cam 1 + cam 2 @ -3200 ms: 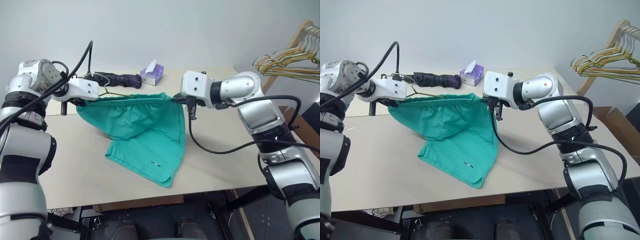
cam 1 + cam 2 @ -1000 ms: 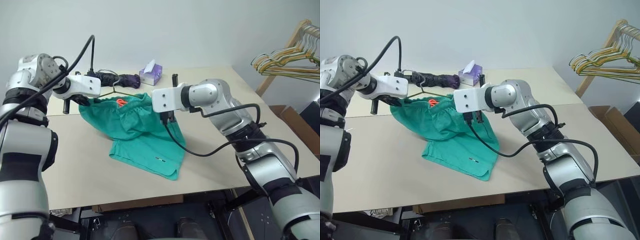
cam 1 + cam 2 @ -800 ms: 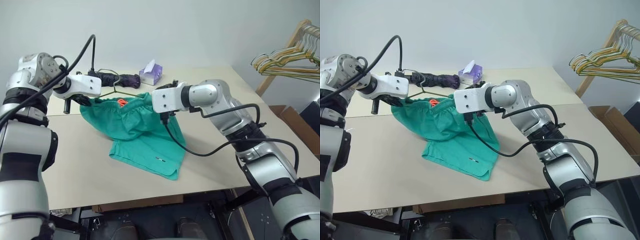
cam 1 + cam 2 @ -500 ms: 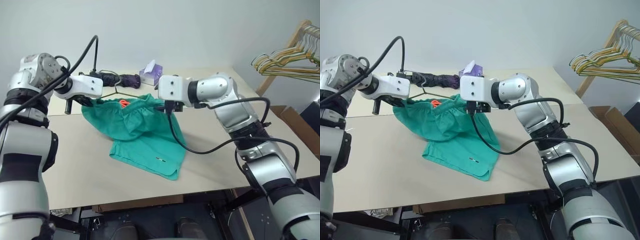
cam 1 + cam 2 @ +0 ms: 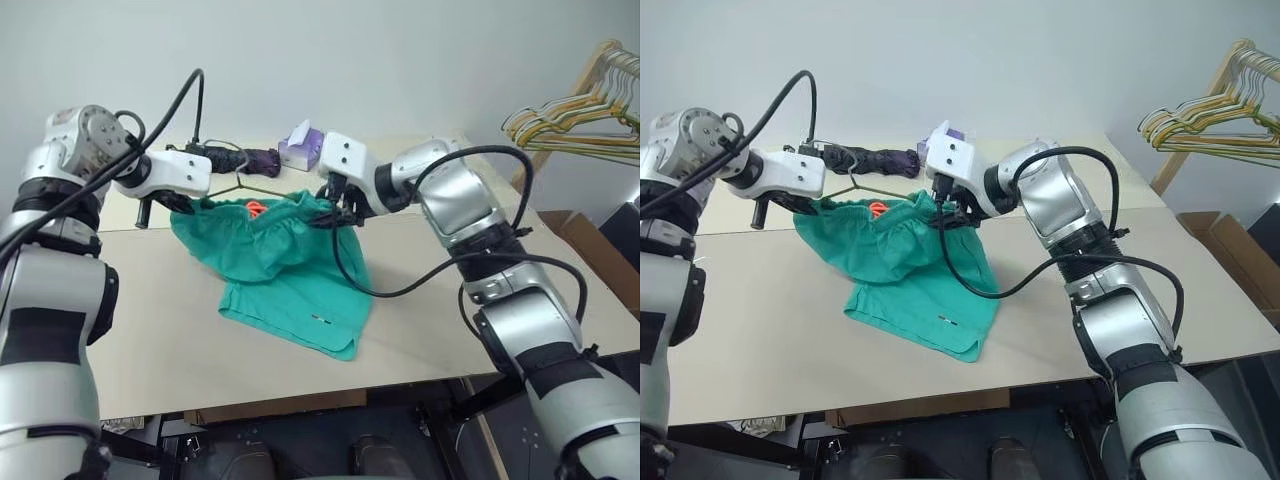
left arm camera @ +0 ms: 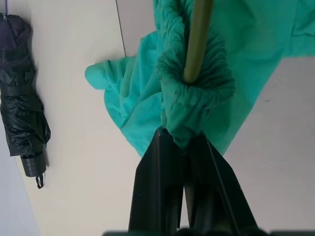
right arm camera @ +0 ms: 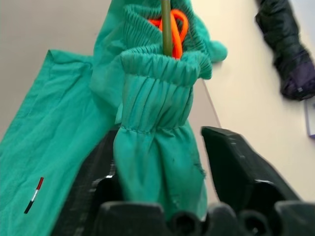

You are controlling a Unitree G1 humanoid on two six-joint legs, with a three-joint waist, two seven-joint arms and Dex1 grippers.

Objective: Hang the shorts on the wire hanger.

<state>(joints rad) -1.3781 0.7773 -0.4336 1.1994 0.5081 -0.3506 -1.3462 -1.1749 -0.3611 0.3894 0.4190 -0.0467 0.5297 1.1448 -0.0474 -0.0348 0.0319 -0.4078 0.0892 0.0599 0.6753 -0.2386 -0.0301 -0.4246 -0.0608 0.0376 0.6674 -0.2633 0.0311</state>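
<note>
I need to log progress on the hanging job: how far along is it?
Done: the hanger sits inside the waistband of the shorts. In hand: the left gripper pinches one waistband end; the right gripper's open fingers straddle the other. Left: the legs lie on the table.

No readable text shows anywhere (the shorts (image 5: 285, 270) bear only a small wordless mark).
</note>
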